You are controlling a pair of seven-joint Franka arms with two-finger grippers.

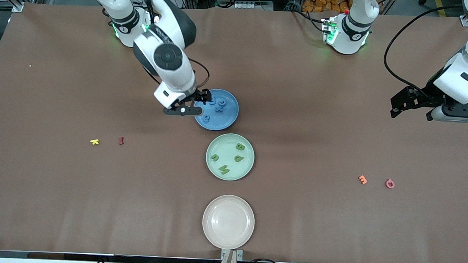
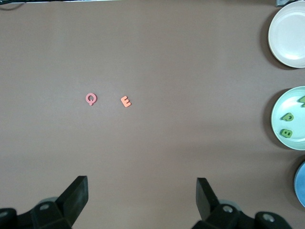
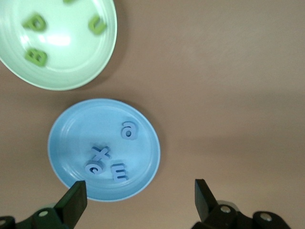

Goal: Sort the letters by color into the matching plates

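Blue plate (image 1: 228,121) rim under open right hand (image 1: 195,102).

Three round shallow plates: one medium blue (image 1: 231,119), one pale mint green (image 1: 212,167), one white. Chunky foam letters counted: four blue (image 1: 206,118), four green (image 1: 239,147), one yellow (image 1: 94,142), one dark red (image 1: 121,140), one orange (image 1: 362,179), one pink (image 1: 390,183).
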